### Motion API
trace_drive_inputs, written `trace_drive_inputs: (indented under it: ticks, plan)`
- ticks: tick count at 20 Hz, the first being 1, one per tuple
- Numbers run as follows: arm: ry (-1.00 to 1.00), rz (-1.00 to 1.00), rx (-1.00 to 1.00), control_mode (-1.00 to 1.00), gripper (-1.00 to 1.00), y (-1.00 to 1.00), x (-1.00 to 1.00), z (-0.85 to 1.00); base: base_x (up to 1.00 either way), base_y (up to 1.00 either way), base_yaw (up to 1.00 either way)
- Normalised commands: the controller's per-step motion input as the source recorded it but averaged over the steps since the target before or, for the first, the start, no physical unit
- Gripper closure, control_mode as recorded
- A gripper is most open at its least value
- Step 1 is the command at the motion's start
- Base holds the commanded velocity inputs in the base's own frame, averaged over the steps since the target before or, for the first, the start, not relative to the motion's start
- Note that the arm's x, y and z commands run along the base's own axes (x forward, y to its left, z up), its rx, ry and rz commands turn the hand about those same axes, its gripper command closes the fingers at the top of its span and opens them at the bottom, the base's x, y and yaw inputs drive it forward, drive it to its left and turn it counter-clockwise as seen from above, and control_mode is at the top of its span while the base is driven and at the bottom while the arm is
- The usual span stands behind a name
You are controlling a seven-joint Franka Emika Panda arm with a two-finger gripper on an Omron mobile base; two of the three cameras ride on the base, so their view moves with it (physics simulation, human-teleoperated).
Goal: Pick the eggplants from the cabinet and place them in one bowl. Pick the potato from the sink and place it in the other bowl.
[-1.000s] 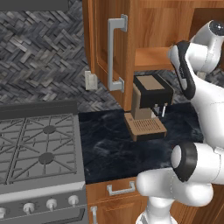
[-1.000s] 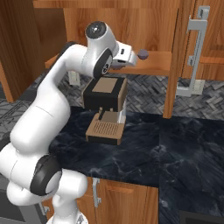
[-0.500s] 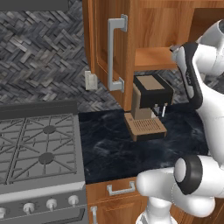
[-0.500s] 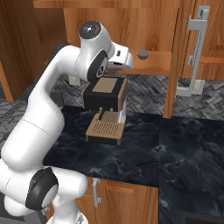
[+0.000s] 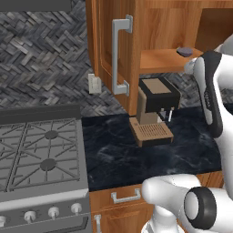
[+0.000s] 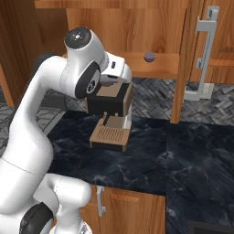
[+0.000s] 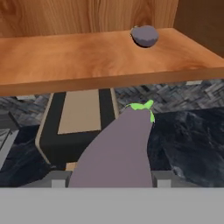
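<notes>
Eggplant (image 7: 120, 148) clamped in end effector (image 7: 109, 178), second eggplant (image 7: 145, 35) beyond on cabinet shelf (image 7: 87, 57)

No readable text, labels or numbers.

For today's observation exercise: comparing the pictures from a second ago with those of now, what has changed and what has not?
The white arm has drawn back from the wooden cabinet shelf, its gripper shut on a long purple-grey eggplant. The small rounded eggplant on the shelf, the brown-and-black coffee machine and the open cabinet door stayed put.
</notes>
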Motion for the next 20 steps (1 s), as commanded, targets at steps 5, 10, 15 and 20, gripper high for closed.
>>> trace_drive_inputs:
  ticks: [5,10,15,20]
  plan:
    - [0.17,0.03,0.00,-1.00,1.00,0.25,-0.62,0.00,0.00,0.00,0.00]
    - [0.20,0.04,0.00,-1.00,1.00,0.17,-0.57,0.00,0.00,0.00,0.00]
    - [0.19,0.03,0.00,-1.00,1.00,0.19,-0.53,0.00,0.00,0.00,0.00]
    - [0.02,0.00,0.00,-1.00,1.00,0.03,-0.04,-0.05,0.00,0.00,0.00]
